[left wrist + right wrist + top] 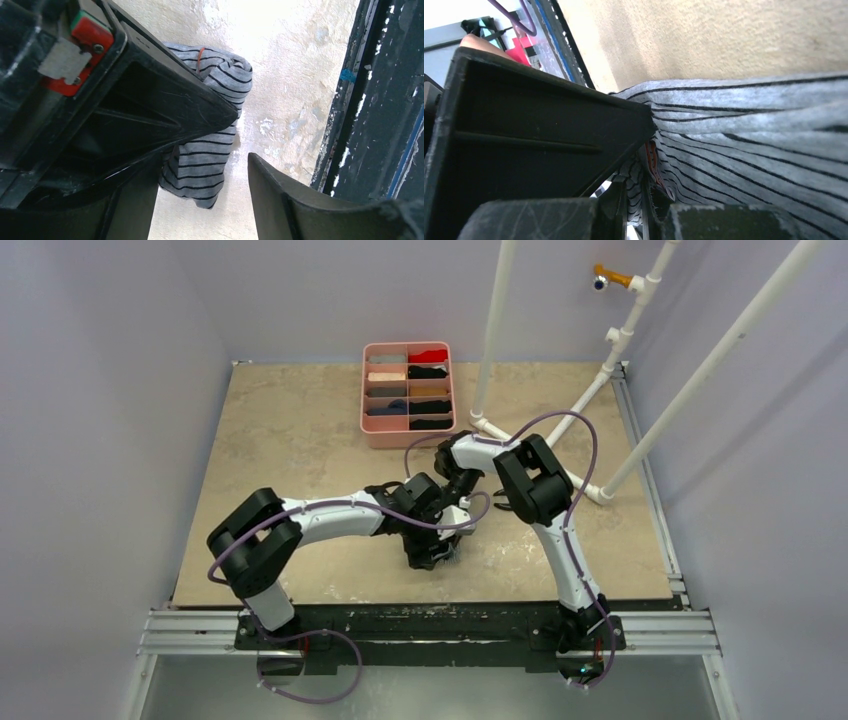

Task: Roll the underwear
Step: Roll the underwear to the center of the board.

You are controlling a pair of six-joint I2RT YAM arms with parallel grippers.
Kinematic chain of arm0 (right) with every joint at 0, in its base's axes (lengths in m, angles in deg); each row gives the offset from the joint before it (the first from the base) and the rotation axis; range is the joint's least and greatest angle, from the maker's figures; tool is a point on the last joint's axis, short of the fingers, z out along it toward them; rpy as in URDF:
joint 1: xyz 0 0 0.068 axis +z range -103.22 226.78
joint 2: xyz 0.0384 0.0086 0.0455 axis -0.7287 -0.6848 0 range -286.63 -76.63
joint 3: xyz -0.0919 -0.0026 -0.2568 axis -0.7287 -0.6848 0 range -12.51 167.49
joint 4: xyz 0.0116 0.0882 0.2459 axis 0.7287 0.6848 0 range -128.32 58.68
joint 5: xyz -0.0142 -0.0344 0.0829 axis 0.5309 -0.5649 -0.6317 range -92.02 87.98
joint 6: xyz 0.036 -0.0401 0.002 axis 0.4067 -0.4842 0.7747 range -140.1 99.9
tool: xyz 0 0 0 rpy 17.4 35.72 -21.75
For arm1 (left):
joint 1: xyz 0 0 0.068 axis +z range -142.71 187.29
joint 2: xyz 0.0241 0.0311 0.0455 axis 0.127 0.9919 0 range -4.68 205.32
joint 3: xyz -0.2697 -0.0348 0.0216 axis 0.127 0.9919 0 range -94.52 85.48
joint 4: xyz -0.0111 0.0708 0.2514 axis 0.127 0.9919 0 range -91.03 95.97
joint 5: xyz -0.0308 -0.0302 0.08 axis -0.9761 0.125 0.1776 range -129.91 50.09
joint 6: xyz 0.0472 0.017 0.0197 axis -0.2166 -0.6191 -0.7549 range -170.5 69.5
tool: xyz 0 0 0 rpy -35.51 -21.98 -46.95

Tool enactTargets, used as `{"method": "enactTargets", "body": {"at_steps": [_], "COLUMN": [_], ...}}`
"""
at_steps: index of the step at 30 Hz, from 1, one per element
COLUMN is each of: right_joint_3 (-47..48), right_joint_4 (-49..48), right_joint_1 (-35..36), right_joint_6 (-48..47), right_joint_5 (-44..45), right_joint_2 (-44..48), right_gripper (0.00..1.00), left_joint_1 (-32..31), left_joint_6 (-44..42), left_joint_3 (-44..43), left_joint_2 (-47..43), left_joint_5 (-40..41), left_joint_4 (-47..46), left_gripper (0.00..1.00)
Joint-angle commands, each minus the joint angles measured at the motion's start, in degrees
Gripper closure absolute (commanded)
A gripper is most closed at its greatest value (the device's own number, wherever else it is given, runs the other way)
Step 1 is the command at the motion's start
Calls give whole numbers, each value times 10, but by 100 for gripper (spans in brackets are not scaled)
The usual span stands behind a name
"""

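Note:
The grey striped underwear (205, 160) with an orange-red edge lies bunched on the beige table near its front edge. In the top view only a small grey patch of the underwear (453, 558) shows under the two wrists. My right gripper (649, 205) is shut on a fold of the underwear (749, 145), its orange edge pinched between the fingers. My left gripper (200, 200) stands open over the table, its fingers either side of the cloth's lower end without pressing it. In the top view the left gripper (430, 552) and right gripper (452, 528) meet nose to nose.
A pink divided tray (368, 432) with several rolled garments stands at the back middle. White pipes (590, 390) rise from the table at the right. The dark metal rail (370, 100) of the table's front edge runs close beside the cloth.

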Motion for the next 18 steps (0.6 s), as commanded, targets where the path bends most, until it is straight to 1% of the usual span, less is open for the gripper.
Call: {"method": "enactTargets", "body": {"at_steps": [1,6,10,12,15,18], "right_joint_3": [-7,-12,-17,-22,-31,-43], "right_joint_4": [-157,-160,-163,-166,-166,-167], "right_joint_1": [-2,-2,-5,-7,-14,-23], "right_joint_6": [-52,-49,-46,-45,-46,-47], "right_joint_5": [167,163,159,156,151,142], "right_joint_2": [-42,-41,-35,-29,-16,-4], "right_gripper": [100,99,95,92,84,75], "left_joint_1": [-8,-8,-7,-7,-6,-5], "left_joint_6": [17,29,25,23,19,21], "left_joint_3": [-5,-8,-7,-8,-7,-12], "left_joint_2": [19,38,50,55,63,70], "left_joint_5": [-21,-31,-40,-42,-44,-37], "left_joint_4": [-75,-80,-72,-67,-60,-51], "left_gripper": [40,56,77,86,100,100]}}
